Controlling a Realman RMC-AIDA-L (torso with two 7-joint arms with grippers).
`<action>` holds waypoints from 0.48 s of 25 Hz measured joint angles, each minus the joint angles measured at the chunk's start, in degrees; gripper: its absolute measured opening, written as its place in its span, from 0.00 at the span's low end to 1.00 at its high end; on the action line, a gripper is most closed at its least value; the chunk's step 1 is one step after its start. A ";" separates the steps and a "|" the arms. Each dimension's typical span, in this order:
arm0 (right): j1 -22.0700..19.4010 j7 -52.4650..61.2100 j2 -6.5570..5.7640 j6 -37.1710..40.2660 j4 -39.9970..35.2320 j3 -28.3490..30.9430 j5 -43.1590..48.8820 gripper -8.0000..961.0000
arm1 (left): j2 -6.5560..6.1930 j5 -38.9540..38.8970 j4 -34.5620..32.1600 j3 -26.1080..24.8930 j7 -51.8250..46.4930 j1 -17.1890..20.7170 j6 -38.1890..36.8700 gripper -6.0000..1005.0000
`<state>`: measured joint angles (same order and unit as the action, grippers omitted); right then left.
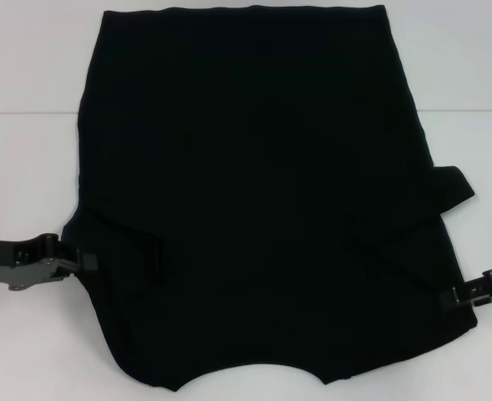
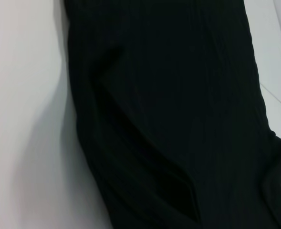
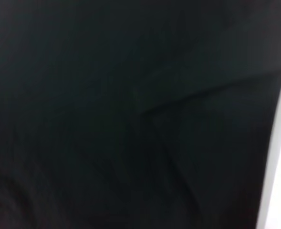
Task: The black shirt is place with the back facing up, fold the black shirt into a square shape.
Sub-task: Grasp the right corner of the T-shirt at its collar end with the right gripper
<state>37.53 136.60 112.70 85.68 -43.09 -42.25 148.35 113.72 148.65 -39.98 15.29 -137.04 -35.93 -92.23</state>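
Observation:
The black shirt (image 1: 254,192) lies flat on the white table (image 1: 28,167), its neckline curve at the near edge and its straight hem at the far edge. Both sleeves are folded inward over the body, and a small flap (image 1: 456,187) sticks out past the right edge. My left gripper (image 1: 85,266) is at the shirt's near-left edge, touching the cloth. My right gripper (image 1: 448,299) is at the near-right edge, over the cloth's border. Black cloth (image 2: 178,114) beside bare table fills the left wrist view, and the right wrist view is almost all cloth (image 3: 130,114).
Bare white table surrounds the shirt on the left and right (image 1: 479,83). A seam line (image 1: 20,112) runs across the table at the far side. The shirt's near edge reaches the bottom of the head view.

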 joint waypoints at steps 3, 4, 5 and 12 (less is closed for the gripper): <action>0.25 0.08 0.36 -0.55 0.39 -0.56 0.02 0.78 | -0.03 -0.08 0.00 0.00 -0.09 -0.03 0.29 0.08; 0.39 0.07 0.43 -0.61 0.63 -0.68 0.02 0.78 | -0.03 -0.08 -0.01 0.00 -0.12 -0.05 0.35 0.08; 0.55 0.07 0.45 -0.87 0.96 -0.71 0.03 0.78 | -0.04 -0.08 -0.01 0.00 -0.17 -0.07 0.41 0.08; 1.82 0.07 0.73 -1.27 2.41 -1.17 -0.17 0.78 | -0.08 -0.09 -0.02 0.00 -0.55 -0.19 0.75 0.08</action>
<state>39.35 136.67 113.43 84.42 -40.68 -43.42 148.18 113.64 148.56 -39.99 15.29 -137.59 -36.12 -91.48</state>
